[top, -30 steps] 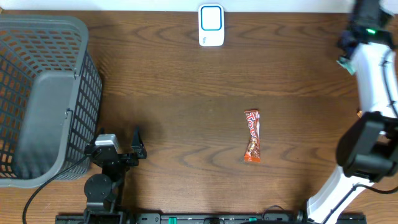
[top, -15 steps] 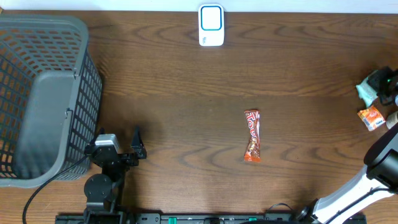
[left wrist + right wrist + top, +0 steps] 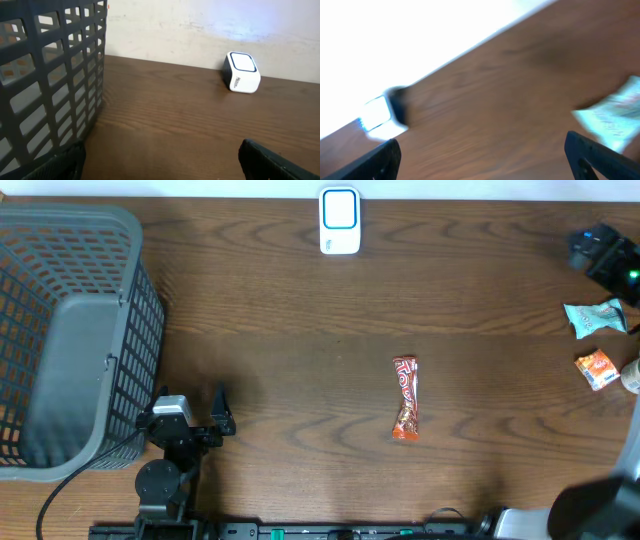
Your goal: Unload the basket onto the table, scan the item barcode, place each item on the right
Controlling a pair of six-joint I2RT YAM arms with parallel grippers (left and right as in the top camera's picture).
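Observation:
A white scanner [image 3: 340, 220] with a blue-lit face stands at the table's far edge; it also shows in the left wrist view as the scanner [image 3: 242, 72] and, blurred, in the right wrist view as the scanner [image 3: 380, 114]. A red-brown candy bar [image 3: 406, 398] lies mid-table. A teal packet [image 3: 596, 317] lies free at the right edge, just below my right gripper [image 3: 603, 253]. The blurred right wrist view shows that gripper [image 3: 482, 165] open and empty, the teal packet [image 3: 615, 117] to its right. My left gripper [image 3: 222, 412] rests open beside the basket, its jaws [image 3: 160, 167] holding nothing.
A large grey mesh basket [image 3: 70, 330] fills the left side, close to the left gripper, and its wall [image 3: 50, 75] takes up the left of the left wrist view. An orange packet [image 3: 597, 369] and another small item [image 3: 632, 377] lie at the right edge.
The right gripper swung down to the right edge with the teal packet, opened, let it go on the table and pulled back toward the far right corner. The left arm stayed still.

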